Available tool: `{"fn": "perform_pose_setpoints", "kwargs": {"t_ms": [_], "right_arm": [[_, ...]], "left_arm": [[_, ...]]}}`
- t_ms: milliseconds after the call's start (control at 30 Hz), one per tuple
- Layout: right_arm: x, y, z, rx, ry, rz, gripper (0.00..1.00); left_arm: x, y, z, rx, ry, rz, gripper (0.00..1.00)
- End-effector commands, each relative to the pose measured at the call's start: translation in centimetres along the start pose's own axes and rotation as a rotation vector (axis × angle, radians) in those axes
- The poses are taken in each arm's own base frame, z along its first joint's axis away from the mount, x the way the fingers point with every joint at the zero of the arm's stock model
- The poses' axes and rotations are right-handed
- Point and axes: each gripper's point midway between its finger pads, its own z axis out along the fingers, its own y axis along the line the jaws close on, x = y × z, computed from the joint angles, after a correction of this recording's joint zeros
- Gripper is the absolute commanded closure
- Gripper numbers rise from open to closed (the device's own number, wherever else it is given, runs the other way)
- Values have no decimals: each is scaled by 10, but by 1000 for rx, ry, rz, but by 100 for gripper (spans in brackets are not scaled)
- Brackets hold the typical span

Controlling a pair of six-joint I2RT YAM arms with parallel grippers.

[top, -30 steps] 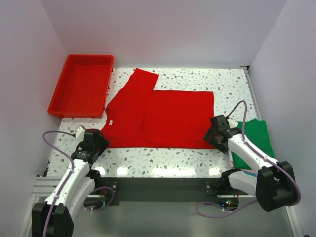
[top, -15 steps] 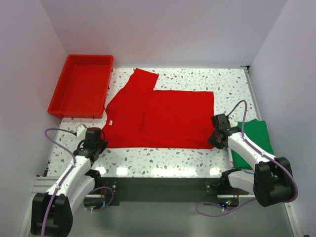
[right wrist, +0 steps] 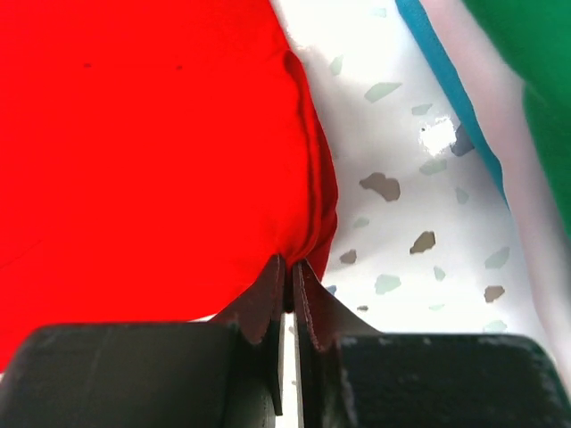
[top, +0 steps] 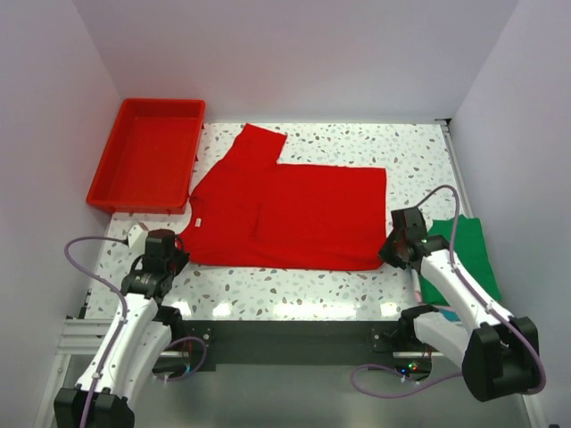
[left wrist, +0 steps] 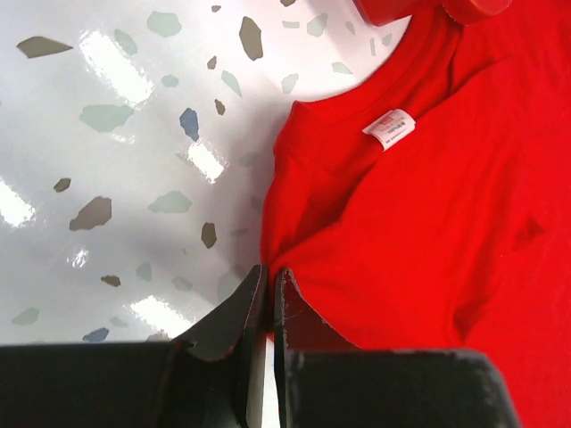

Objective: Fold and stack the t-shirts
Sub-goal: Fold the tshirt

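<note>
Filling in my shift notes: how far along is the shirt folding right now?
Done: a green shirt lies folded at the right. In hand: the red shirt lies mostly spread out, with the left claw shut on its near collar-side corner and the right claw shut on its near hem corner. Left: fold the red shirt, probably more than once, then stack it on the green one.

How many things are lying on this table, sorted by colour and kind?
Red t-shirt, spread out: 1
Green folded shirt: 1
Teal cloth, only an edge showing: 1
Pale cloth, only an edge showing: 1
Red tray: 1
Total: 5
</note>
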Motion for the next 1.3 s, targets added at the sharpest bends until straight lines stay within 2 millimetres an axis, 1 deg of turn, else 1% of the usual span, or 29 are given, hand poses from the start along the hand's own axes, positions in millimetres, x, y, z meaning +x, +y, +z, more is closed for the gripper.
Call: {"fn": "perform_pose_setpoints", "kwargs": {"t_ms": [0, 33, 100, 300, 433, 500, 533, 567, 600, 633, 667, 700, 733, 767, 800, 833, 867, 900, 933, 967, 1000, 1033, 1067, 1100, 1133, 1167, 1200, 1233, 1267], "right_arm": [[0, 3, -25, -51, 8, -8, 98], [0, 2, -28, -52, 6, -8, 97], [1, -2, -36, -48, 1, -7, 97], [-1, -13, -53, -26, -20, -4, 93], [1, -14, -59, -30, -17, 3, 93], [2, -15, -59, -30, -15, 4, 90], [2, -15, -60, -28, -15, 4, 82], [2, -16, -60, -29, -12, 5, 73], [2, -15, -61, -29, -12, 4, 61], [0, -15, -62, -32, -17, -2, 30], [-1, -14, -63, -35, -23, -1, 18], [-6, -12, -66, -42, -43, 2, 10], [-13, -8, -68, -54, -66, -10, 2], [-19, -4, -68, -56, -76, -22, 1], [-30, 11, -74, -108, -98, -32, 1], [-42, 31, -77, -182, -127, -60, 1], [-51, 47, -80, -242, -142, -69, 1], [-58, 65, -75, -283, -135, -81, 1], [-65, 83, -74, -337, -137, -95, 1], [-79, 99, -73, -368, -171, -101, 2], [-87, 119, -64, -354, -148, -133, 3], [-94, 131, -62, -356, -158, -171, 5], [-110, 147, -66, -350, -195, -191, 5], [-107, 156, -53, -327, -176, -241, 6], [-110, 163, -49, -325, -184, -256, 7], [-117, 173, -48, -350, -209, -264, 8], [-119, 178, -40, -352, -207, -275, 12], [-124, 186, -39, -371, -229, -275, 13], [-130, 191, -39, -382, -243, -279, 14]], "left_arm": [[-7, -3, -15, -5, -2, -56, 100], [-13, -9, -21, 20, -18, -69, 100], [-17, -13, -29, 41, -21, -87, 100], [-31, -19, -50, 64, -49, -115, 100], [-33, -17, -57, 61, -49, -121, 98], [-32, -18, -59, 69, -45, -126, 94], [-31, -18, -60, 73, -38, -126, 90], [-31, -19, -61, 76, -34, -123, 74], [-30, -20, -63, 82, -26, -120, 64], [-30, -19, -64, 79, -20, -113, 46], [-32, -20, -67, 84, -24, -94, 40], [-40, -26, -74, 103, -45, -84, 34], [-48, -29, -78, 114, -69, -42, 27], [-61, -39, -87, 146, -107, -27, 23], [-67, -48, -88, 173, -120, 10, 21], [-82, -71, -92, 252, -169, 57, 19], [-87, -89, -93, 311, -173, 91, 19], [-82, -114, -84, 353, -107, 135, 20], [-91, -138, -80, 402, -115, 141, 23], [-93, -155, -72, 427, -107, 183, 23], [-88, -175, -47, 415, -49, 224, 25], [-95, -190, -37, 416, -66, 263, 26], [-105, -221, -40, 457, -98, 305, 26], [-100, -236, -9, 424, -88, 362, 26], [-100, -250, 2, 413, -93, 408, 26], [-119, -280, -2, 440, -150, 465, 26], [-105, -289, 31, 404, -119, 525, 27], [-107, -298, 42, 397, -136, 580, 27], [-119, -321, 43, 419, -170, 586, 27]]}}
